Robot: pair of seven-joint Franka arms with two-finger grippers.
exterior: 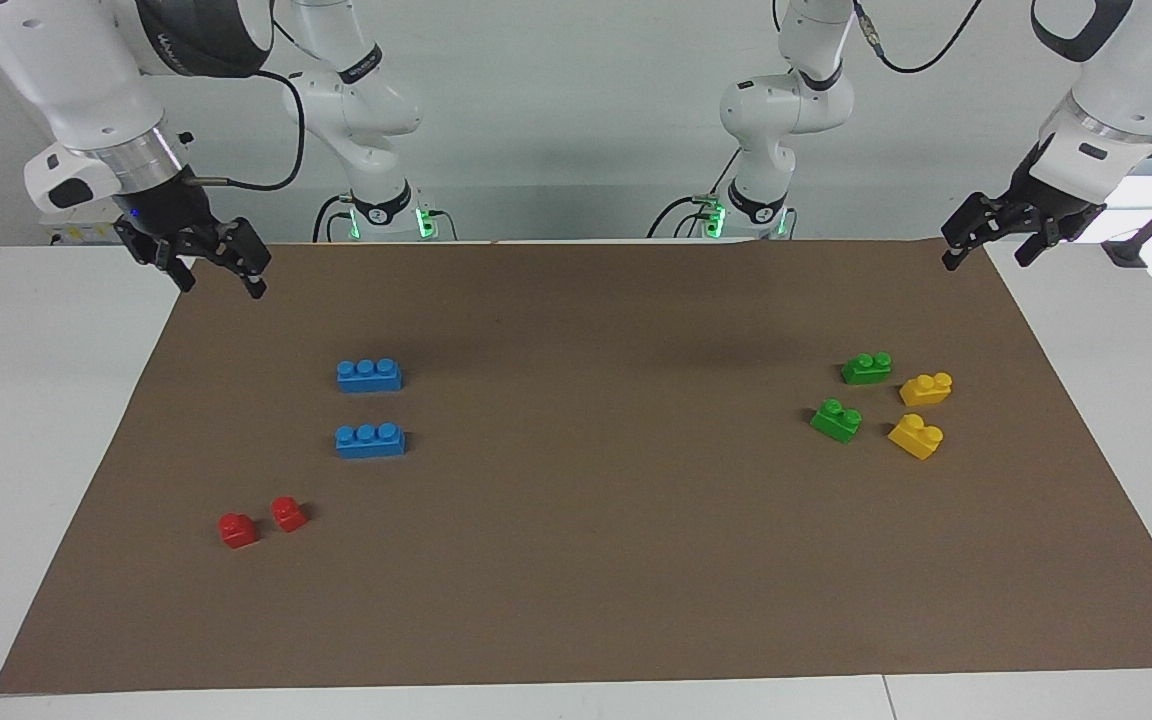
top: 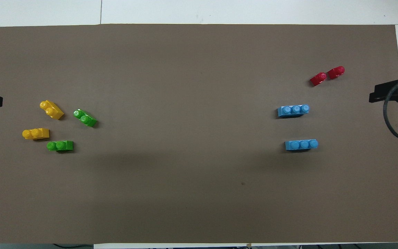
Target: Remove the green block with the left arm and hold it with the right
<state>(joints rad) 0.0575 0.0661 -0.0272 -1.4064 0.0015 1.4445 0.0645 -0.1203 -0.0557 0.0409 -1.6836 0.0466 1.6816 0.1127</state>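
Two green blocks lie on the brown mat [exterior: 576, 600] at the left arm's end. One green block [exterior: 866, 368] is nearer to the robots and shows in the overhead view [top: 60, 145]. The other green block [exterior: 836, 420] lies farther out, also in the overhead view [top: 85, 118]. My left gripper [exterior: 986, 258] is open and empty, raised over the mat's side edge at the left arm's end, well apart from the blocks. My right gripper [exterior: 221, 284] is open and empty, raised over the mat's side edge at the right arm's end.
Two yellow bricks [exterior: 926, 388] [exterior: 916, 436] lie beside the green blocks, toward the table's end. Two blue bricks [exterior: 369, 375] [exterior: 370, 440] and two small red bricks [exterior: 238, 530] [exterior: 288, 513] lie at the right arm's end.
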